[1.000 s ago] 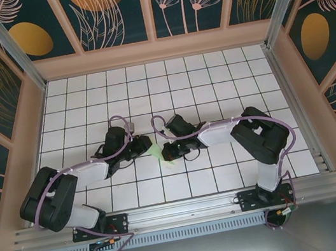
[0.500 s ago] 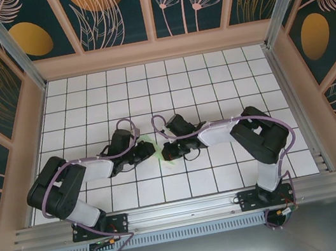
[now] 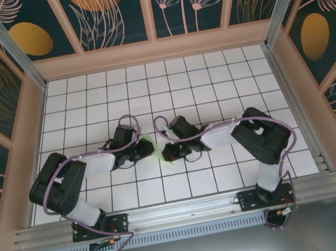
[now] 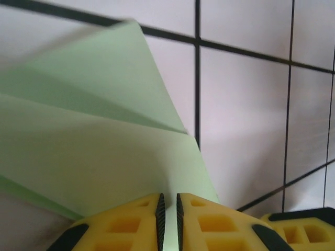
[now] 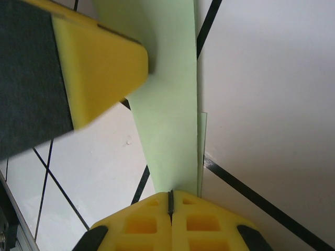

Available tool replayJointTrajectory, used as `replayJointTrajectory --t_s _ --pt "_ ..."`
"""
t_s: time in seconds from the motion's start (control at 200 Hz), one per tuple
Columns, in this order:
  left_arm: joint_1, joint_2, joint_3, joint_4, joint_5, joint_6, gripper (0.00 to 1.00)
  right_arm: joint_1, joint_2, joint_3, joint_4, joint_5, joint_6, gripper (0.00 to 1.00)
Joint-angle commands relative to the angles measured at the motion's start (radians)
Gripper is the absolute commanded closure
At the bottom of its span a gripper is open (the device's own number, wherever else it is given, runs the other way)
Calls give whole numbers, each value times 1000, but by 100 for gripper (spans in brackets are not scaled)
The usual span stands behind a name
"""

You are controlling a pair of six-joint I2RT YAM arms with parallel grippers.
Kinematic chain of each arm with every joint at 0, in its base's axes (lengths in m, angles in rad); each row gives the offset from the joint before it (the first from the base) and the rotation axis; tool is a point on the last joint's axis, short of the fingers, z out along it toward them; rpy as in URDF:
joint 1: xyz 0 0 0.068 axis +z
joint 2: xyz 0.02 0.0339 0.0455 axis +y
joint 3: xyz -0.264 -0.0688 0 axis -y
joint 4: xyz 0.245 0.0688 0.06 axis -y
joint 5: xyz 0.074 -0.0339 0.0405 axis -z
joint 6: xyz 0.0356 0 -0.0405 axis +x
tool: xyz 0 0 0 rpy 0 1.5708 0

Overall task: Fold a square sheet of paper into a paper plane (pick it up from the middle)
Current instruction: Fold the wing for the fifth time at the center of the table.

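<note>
Holding the sheet of paper [image 3: 157, 152] with only the right arm over the middle of the desk [image 3: 212, 79], already creased into overlapping mint-green layers. Holding the left jaws partly open just over the paper, not yet pinching it. Pressing the right jaws together on the end of a narrow folded strip [image 5: 167, 110], with another yellow finger [image 5: 99, 68] crowding in just beside that strip, perhaps touching it. Being unable to tell whether any part is resting on the tiles.

Judging the risks from here:
- Gripping very close to the edge on the right side, so probably risking a slip-out with any sideways tug.
- Pulling the arms apart once both pinches are tight: likely tearing along a crease.
- Pushing them toward each other: likely buckling the strip and spoiling the fold line.
- Letting the stacked layers slide during a press: probably setting the next crease crooked, leaving a lopsided plane.
- Moving with that nearby finger so close: possibly snagging and bending the strip.
</note>
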Motion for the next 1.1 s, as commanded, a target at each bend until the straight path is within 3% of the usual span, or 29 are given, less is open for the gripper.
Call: replayJointTrajectory --t_s 0.0,0.495,0.595,0.831,0.951,1.096 --pt "107 4 -19 -95 -195 66 81 6 63 -79 -188 74 3 100" --pt "261 -13 111 -154 -202 136 81 6 49 -109 -199 74 -14 100" --pt "262 -75 100 -136 -141 133 82 4 36 -95 -191 76 -10 100" --pt "227 -247 -13 -26 41 55 83 -2 -15 -39 -138 84 34 100" --pt "165 -239 -46 58 94 6 87 -1 -40 -17 -100 66 55 100" --pt "108 -181 -73 140 82 -44 91 -3 -69 -6 -88 51 61 100"
